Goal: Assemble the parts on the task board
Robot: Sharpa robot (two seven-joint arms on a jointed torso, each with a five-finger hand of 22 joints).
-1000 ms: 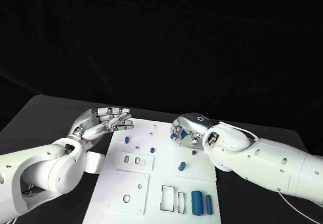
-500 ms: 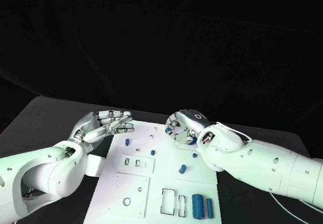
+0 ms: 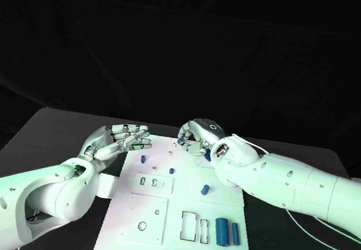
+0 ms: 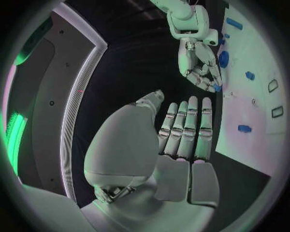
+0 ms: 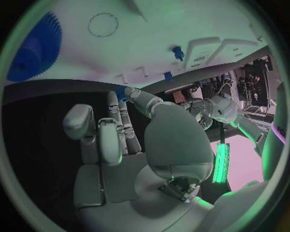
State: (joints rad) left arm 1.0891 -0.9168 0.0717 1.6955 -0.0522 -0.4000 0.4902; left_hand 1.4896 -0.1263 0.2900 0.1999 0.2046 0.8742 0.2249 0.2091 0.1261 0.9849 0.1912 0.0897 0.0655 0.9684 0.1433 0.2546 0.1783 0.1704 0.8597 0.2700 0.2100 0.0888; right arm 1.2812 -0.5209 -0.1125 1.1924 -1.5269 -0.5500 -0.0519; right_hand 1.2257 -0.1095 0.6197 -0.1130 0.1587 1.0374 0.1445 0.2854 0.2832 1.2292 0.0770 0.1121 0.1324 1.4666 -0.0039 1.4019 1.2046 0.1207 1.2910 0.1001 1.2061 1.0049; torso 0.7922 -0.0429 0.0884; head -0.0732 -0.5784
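Head view: left hand on its side, empty, fingers loosely apart, at task board's far-left corner. Right hand curled over far edge.

Right wrist view: fingertips pinch small blue part, mostly hidden.

Left wrist view: fingers straight, nothing held.

Black table, dark backdrop.

Two glossy white arms with small dark screw holes; silver left hand and right hand; a thin white cable trails the right arm.
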